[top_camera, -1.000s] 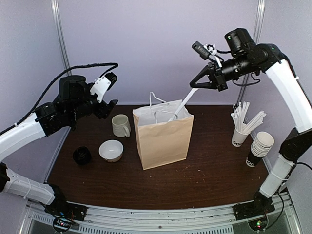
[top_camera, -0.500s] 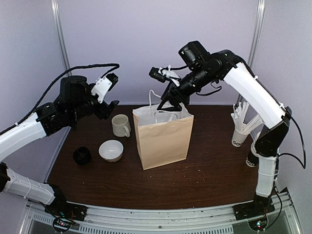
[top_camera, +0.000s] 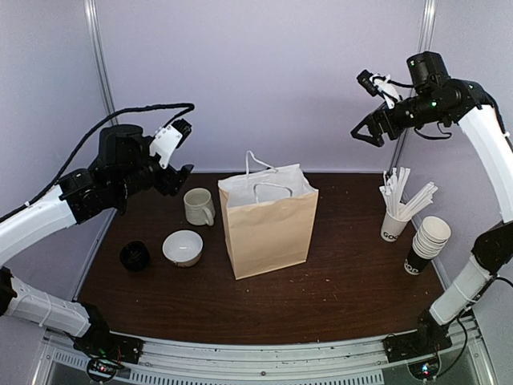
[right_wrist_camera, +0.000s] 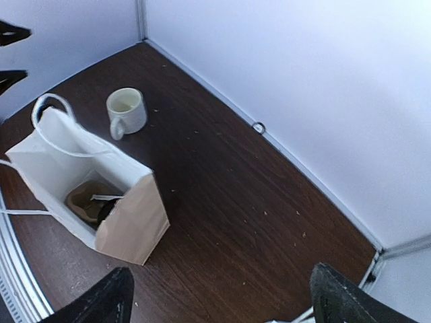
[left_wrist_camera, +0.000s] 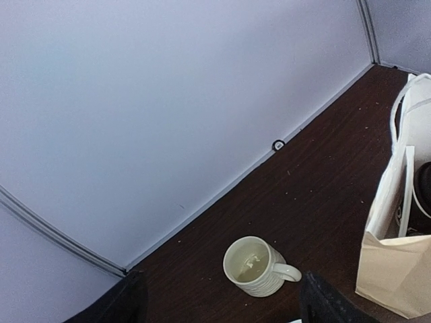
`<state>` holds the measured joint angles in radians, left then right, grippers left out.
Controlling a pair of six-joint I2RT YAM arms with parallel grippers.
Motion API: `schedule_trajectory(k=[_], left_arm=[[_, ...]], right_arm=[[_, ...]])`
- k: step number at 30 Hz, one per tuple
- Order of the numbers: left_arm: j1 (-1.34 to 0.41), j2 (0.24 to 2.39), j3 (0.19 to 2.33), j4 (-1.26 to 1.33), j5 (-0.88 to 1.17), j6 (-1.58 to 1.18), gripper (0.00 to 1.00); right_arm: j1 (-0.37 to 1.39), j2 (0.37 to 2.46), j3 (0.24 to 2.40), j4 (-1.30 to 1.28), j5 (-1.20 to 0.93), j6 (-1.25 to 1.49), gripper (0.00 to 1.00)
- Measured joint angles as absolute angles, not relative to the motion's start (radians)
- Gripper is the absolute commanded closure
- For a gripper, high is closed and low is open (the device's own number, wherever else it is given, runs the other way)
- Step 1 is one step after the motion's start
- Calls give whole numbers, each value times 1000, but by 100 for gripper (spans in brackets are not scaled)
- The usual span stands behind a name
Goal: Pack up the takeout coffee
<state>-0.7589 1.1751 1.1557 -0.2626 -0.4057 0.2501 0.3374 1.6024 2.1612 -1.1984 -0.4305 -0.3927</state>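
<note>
Since the takeout coffee [top_camera: 135, 256] is a paper cup under a plastic dome lid, I would expect it to be light, soft-walled and easy to crush or tip, with a slick lid that could pop off. The safest hold is probably around the body just under the lid rim, kept upright. It stands inside the open paper bag. The left gripper and the right gripper [top_camera: 363, 136] both hang wide open and empty. Between and below them the paper bag [top_camera: 268, 233] stands open, holding a brown pulp carrier [right_wrist_camera: 82, 198], a white stick [right_wrist_camera: 104, 197] and the takeout coffee. The mug [left_wrist_camera: 254, 266] under the left gripper looks empty.
</note>
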Motion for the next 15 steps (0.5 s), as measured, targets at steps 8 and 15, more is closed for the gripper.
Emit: schedule_trajectory(k=[8,15], left_arm=[[-758,1175,1156,-241,-557,216,7],[-751,1179,1156,-234,-624,186,7]], right_arm=[[162,1393,1747,-954,-197,-244,1],[96,1324,1565,-773,-18,-129,1]])
